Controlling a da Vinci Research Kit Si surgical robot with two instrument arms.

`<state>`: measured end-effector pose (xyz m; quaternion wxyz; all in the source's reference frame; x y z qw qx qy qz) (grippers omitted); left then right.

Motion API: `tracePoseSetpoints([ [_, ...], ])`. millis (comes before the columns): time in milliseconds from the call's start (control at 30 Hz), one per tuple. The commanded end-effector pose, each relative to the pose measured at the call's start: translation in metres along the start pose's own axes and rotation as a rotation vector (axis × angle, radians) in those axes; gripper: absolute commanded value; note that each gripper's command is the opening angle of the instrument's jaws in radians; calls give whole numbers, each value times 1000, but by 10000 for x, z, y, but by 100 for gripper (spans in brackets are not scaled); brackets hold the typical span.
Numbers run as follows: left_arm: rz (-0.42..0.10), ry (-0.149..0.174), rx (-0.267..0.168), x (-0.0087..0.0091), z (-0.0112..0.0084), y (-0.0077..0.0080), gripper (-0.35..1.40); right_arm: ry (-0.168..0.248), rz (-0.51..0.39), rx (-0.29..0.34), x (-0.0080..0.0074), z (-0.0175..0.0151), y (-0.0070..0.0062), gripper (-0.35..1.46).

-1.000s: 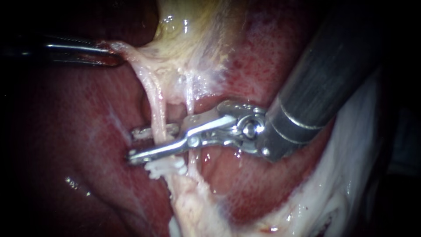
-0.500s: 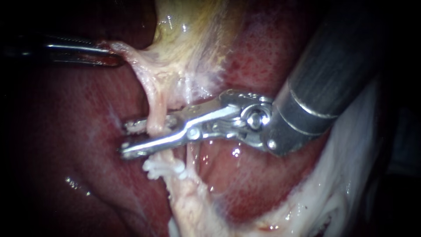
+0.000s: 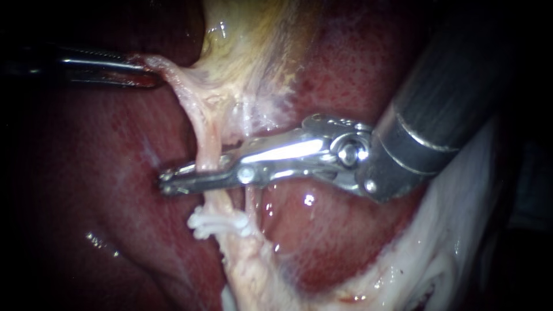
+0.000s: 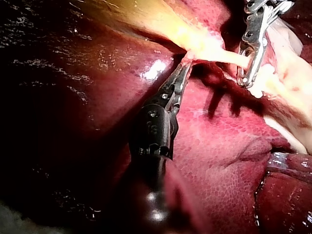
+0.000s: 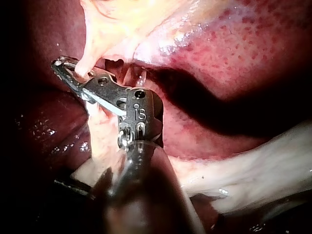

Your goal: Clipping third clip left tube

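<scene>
Liver (image 3: pixel 103 173) lies behind everything. Left instrument (image 3: pixel 151 74) has its jaws clamped on pale tissue (image 3: pixel 173 72), stretched sideways. Right instrument (image 3: pixel 168 181) has its jaws squeezed together on the left tube (image 3: pixel 206 138), just above a white clip (image 3: pixel 216 222).

A surgical bench is showing: wet red liver (image 3: pixel 98 173) is filling every view, my left instrument (image 3: pixel 147 72) is gripping pale tissue (image 3: pixel 175 75) over it, my right instrument (image 3: pixel 167 181) is clamping the left tube (image 3: pixel 206 141).
</scene>
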<state>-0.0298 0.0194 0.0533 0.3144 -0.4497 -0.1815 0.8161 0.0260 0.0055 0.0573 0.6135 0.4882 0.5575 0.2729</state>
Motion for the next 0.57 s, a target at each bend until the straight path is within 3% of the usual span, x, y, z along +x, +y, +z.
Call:
tracePoseSetpoints([
  [33, 0, 0, 0, 0, 0, 0, -35, 0, 0, 0, -1, 0, 2, -35],
  [567, 0, 0, 0, 0, 1, 0, -35, 6, -2, -13, -5, -2, 6, -35],
])
